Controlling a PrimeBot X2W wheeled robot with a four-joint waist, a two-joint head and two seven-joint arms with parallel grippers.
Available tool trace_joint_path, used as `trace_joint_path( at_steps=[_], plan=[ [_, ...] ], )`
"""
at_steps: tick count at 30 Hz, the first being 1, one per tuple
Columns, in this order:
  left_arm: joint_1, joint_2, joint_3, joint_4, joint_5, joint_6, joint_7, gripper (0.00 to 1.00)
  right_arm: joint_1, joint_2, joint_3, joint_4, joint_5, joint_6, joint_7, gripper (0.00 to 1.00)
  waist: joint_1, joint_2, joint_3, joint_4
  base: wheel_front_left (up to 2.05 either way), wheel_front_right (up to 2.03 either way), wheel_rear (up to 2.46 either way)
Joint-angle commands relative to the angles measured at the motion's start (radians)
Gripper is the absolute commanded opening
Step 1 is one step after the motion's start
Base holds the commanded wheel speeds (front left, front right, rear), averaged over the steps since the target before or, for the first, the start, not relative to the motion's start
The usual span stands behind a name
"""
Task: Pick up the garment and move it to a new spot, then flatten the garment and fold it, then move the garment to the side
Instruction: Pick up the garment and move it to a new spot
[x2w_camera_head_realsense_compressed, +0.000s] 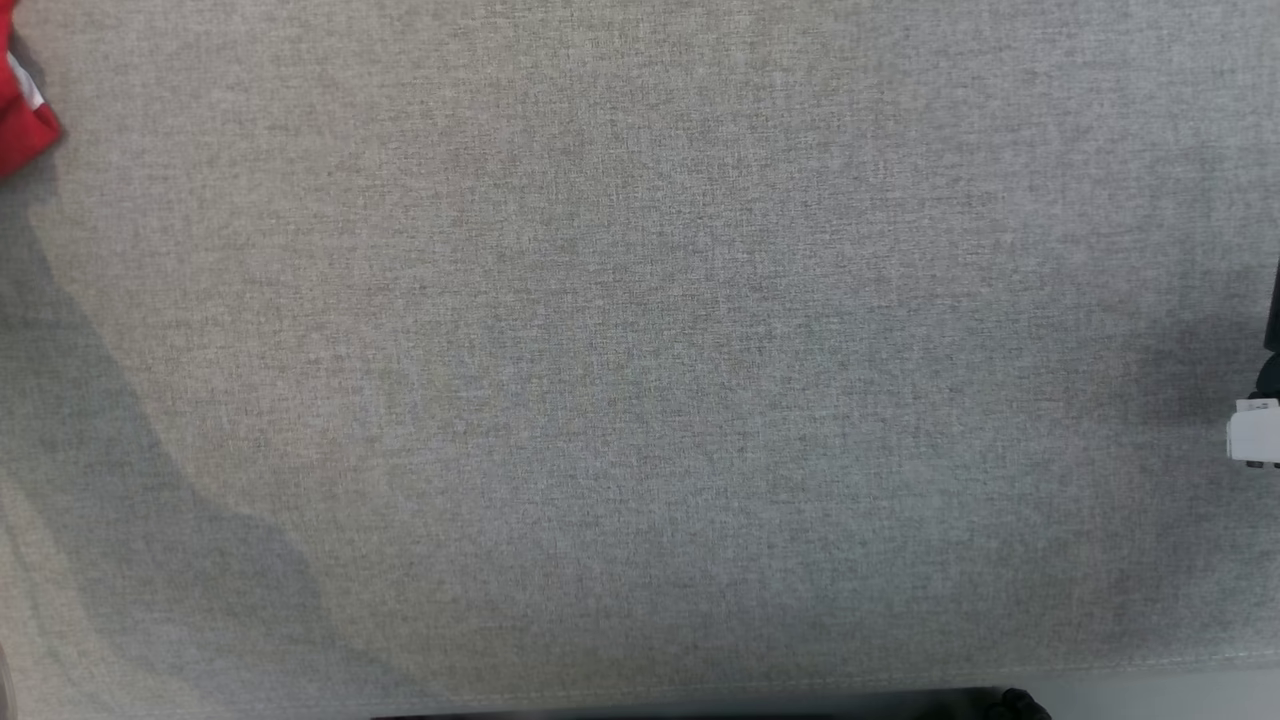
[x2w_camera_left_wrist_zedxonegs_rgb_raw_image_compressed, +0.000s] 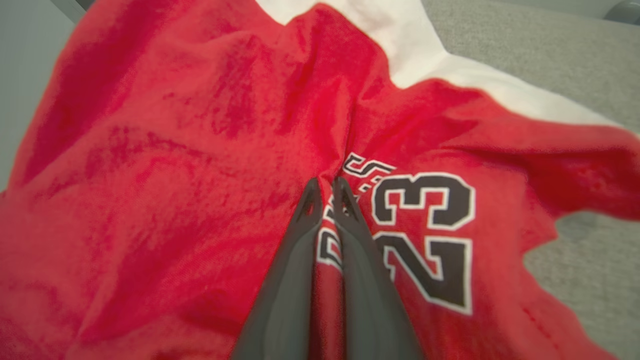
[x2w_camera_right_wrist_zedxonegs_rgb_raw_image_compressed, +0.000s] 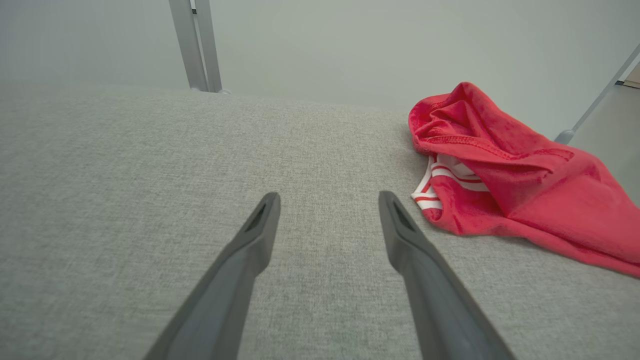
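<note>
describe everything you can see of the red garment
The garment is a red jersey of soft-looking knit, with white trim, red-and-white striped edging and a black 23 outlined in white. It lies crumpled, not flattened, on the grey cloth surface, at the head view's far left edge. The left gripper is shut on a fold beside the number. The right gripper is open and apart from it.

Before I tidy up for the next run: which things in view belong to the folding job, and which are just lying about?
Job: red garment; left gripper, shut on its cloth; right gripper, open over the grey table.
Just there: metal posts behind the table.
</note>
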Motion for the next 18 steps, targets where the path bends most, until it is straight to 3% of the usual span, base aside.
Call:
trace_joint_path(
  at_steps=[1,7,18],
  plan=[
    [0.014,-0.001,-0.01,0.017,-0.007,-0.001,0.001,0.0,-0.002,0.0,0.006,0.007,0.002,-0.002,-0.001,1.0,0.0,-0.0001,-0.012,-0.002,0.0,0.0,0.0],
    [0.001,0.022,-0.038,-0.02,-0.038,-0.002,-0.074,0.0,-0.01,0.014,0.027,0.039,0.009,-0.002,-0.017,1.0,0.0,-0.0001,-0.053,-0.011,0.0,0.0,0.0],
    [-0.059,0.082,-0.115,-0.137,0.007,-0.002,-0.238,0.0,-0.037,0.065,0.095,0.178,0.028,-0.002,-0.097,1.0,0.0,-0.0001,-0.188,-0.068,0.0,0.0,0.0]
  ],
)
